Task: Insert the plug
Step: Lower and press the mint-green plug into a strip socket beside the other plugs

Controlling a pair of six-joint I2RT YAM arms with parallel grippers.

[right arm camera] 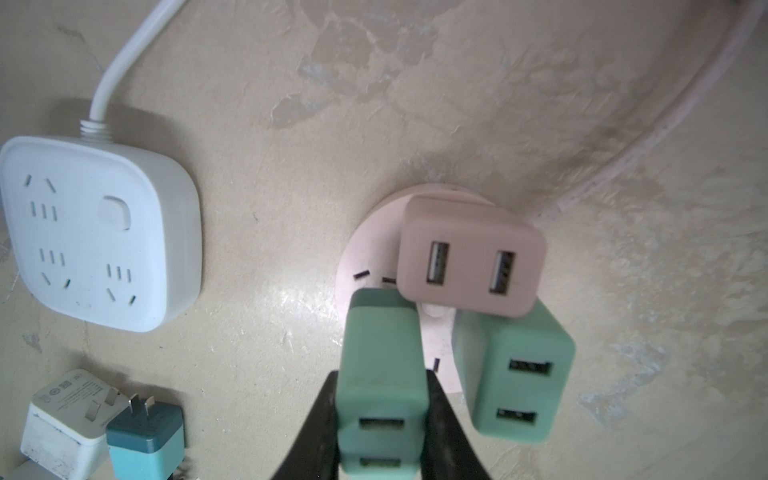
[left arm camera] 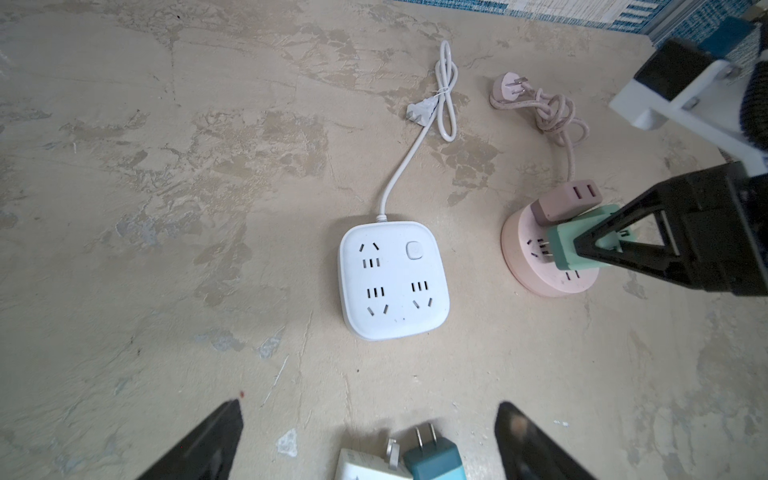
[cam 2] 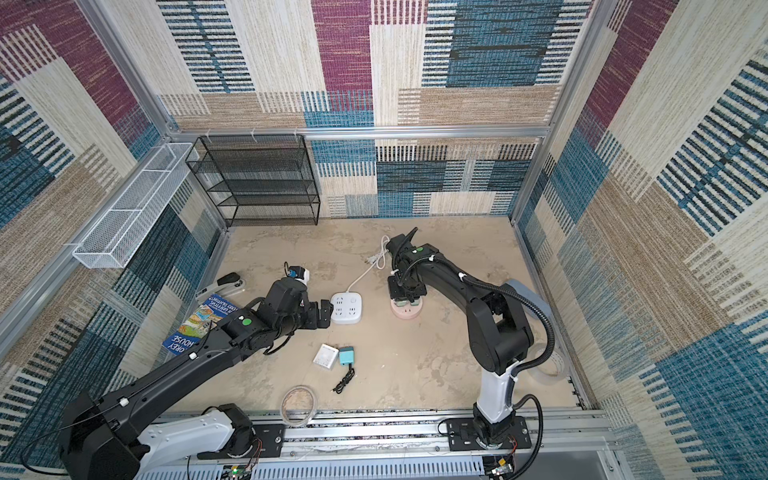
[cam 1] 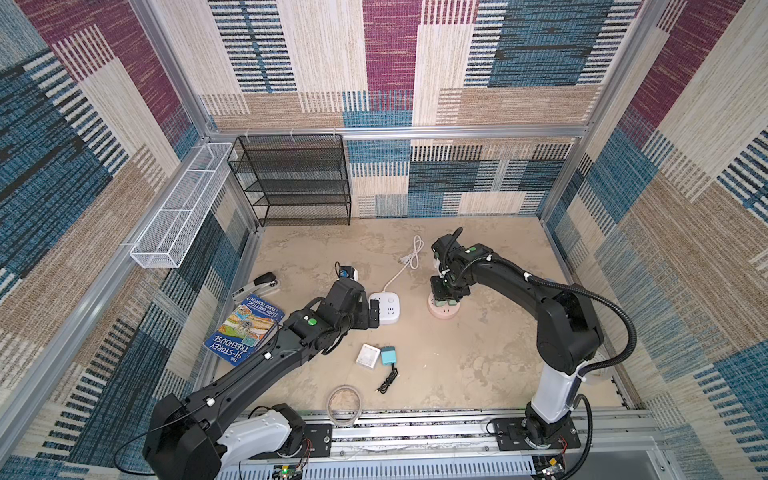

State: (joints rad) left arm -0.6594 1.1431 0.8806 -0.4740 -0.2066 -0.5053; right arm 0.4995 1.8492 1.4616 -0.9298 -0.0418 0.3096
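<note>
My right gripper (right arm camera: 382, 386) is shut on a mint-green plug (right arm camera: 380, 353), held tilted over the round pink socket base (right arm camera: 365, 257). In the left wrist view the plug's prongs (left arm camera: 543, 250) meet the slots of the pink base (left arm camera: 519, 270); how deep they sit I cannot tell. A pink USB adapter (right arm camera: 469, 257) and a second mint-green adapter (right arm camera: 515, 374) stand plugged into the same base. In both top views the right gripper (cam 1: 445, 296) hangs over the pink base (cam 1: 444, 312). My left gripper (left arm camera: 370, 419) is open and empty beside the white power strip (left arm camera: 395, 282).
A white charger (cam 1: 368, 356) and a teal charger (cam 1: 388, 356) with a black cable (cam 1: 387, 380) lie in front of the white strip (cam 1: 386, 307). A book (cam 1: 245, 328) and stapler (cam 1: 257, 284) lie left. A tape roll (cam 1: 345, 405) lies at the front edge, a black rack (cam 1: 291, 178) at the back.
</note>
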